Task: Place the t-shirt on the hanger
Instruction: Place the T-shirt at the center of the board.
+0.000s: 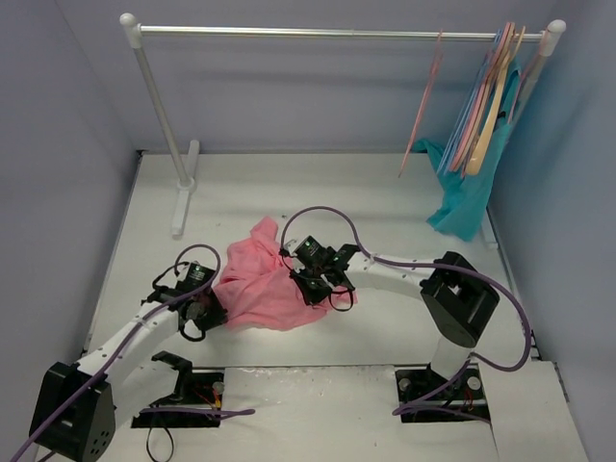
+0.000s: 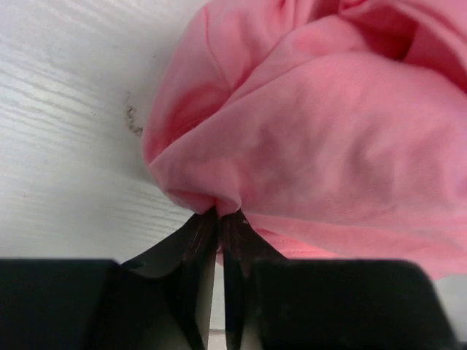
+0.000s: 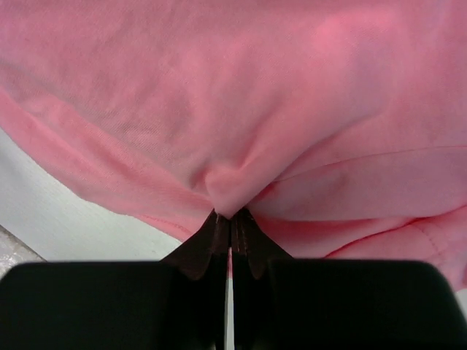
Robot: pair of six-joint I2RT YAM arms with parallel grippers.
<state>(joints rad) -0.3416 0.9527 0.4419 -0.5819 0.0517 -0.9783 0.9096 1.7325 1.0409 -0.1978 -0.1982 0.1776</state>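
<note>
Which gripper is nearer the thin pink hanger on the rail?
Right. The right gripper pinches the t-shirt on the hanger side; the left gripper pinches its farther side.

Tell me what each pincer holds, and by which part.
Both hold the crumpled t-shirt: left pincer shut on a fold at its left edge, right pincer on a fold at its right side. Hem or sleeve cannot be told.

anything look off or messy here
The t-shirt lies crumpled in a heap on the table, a fold pinched by the left gripper and another by the right gripper. A small dark smudge marks the table beside it. The teal garment droops unevenly from the hangers.
</note>
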